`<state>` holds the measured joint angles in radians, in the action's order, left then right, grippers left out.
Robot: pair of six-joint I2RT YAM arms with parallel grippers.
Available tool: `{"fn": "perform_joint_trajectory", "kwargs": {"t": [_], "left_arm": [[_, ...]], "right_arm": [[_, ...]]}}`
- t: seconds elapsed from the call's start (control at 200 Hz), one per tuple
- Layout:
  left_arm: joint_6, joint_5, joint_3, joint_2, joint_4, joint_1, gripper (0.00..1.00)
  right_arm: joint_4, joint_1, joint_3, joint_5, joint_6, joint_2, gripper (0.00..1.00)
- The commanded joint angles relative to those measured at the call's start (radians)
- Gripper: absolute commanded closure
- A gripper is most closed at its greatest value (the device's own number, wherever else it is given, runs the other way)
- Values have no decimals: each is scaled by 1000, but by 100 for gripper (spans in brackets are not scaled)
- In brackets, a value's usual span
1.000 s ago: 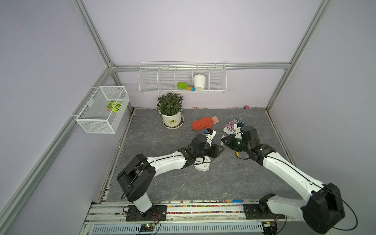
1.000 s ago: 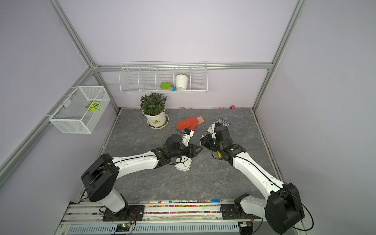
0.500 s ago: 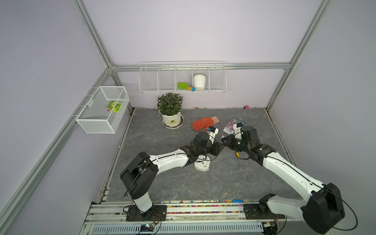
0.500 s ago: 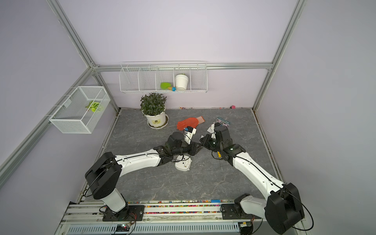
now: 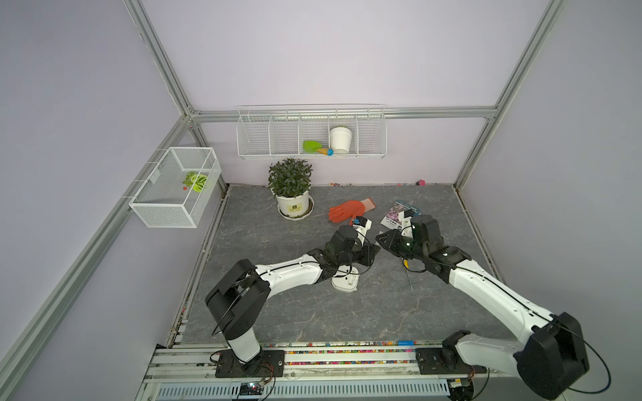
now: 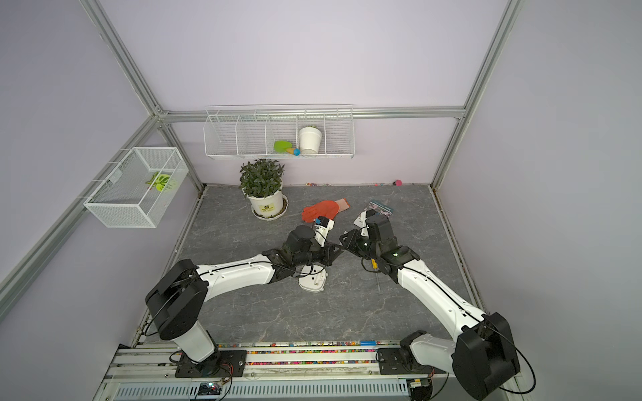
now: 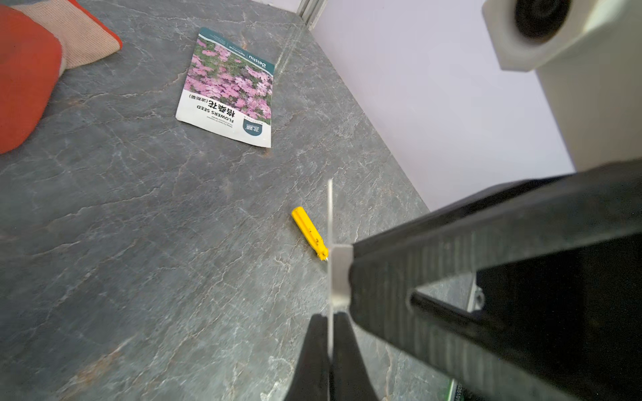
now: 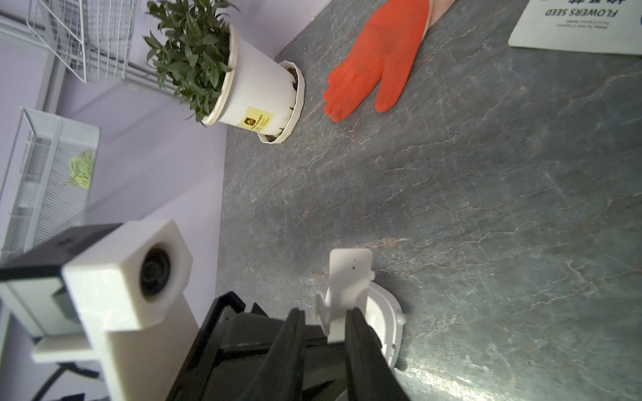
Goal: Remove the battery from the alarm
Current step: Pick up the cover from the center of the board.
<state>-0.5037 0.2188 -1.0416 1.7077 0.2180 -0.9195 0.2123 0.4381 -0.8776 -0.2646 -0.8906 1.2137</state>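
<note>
The white alarm (image 5: 345,282) (image 6: 312,282) lies on the grey table under the left arm, and its rim also shows in the right wrist view (image 8: 387,323). The battery is hidden in every view. Above the alarm the two grippers meet tip to tip. My left gripper (image 7: 328,323) (image 5: 372,249) is shut on a thin flat white cover piece (image 7: 330,208), seen edge on. My right gripper (image 8: 323,323) (image 5: 381,239) stands open around the same cover piece (image 8: 350,274), which rests against one finger with a gap to the other.
A yellow screwdriver (image 7: 309,232) lies on the table under the right arm. A flower seed packet (image 7: 227,90) and an orange glove (image 5: 347,210) lie further back, and a potted plant (image 5: 293,205) stands at the back left. Wire racks (image 5: 311,132) hang on the walls.
The left gripper reached to the right gripper and closed on the white cover piece. The right jaws, shut on that piece before, have come apart.
</note>
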Motion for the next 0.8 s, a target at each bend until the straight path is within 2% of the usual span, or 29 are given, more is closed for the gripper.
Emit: {"fn": "perform_joint_trajectory", "kwargs": {"t": [0.0, 0.115, 0.22, 0.325, 0.425, 0.565, 0.795], "left_arm": [[98, -111, -2, -38, -95, -5, 100], [249, -284, 21, -80, -183, -32, 100], [440, -467, 36, -110, -227, -100, 100], [595, -578, 54, -128, -224, -162, 100], [689, -618, 64, -139, -220, -197, 100], [750, -665, 64, -140, -229, -217, 100], [794, -728, 71, -144, -212, -255, 100]], "right_arm": [[98, -32, -39, -19, 38, -51, 62], [140, -80, -44, -90, 19, -90, 60], [149, -92, -41, -144, -52, -105, 59], [181, -95, -67, -205, -140, -81, 59], [244, -95, -118, -260, -169, -43, 59], [352, -96, -163, -244, -164, -17, 59], [310, -95, -113, -293, -246, -1, 59]]}}
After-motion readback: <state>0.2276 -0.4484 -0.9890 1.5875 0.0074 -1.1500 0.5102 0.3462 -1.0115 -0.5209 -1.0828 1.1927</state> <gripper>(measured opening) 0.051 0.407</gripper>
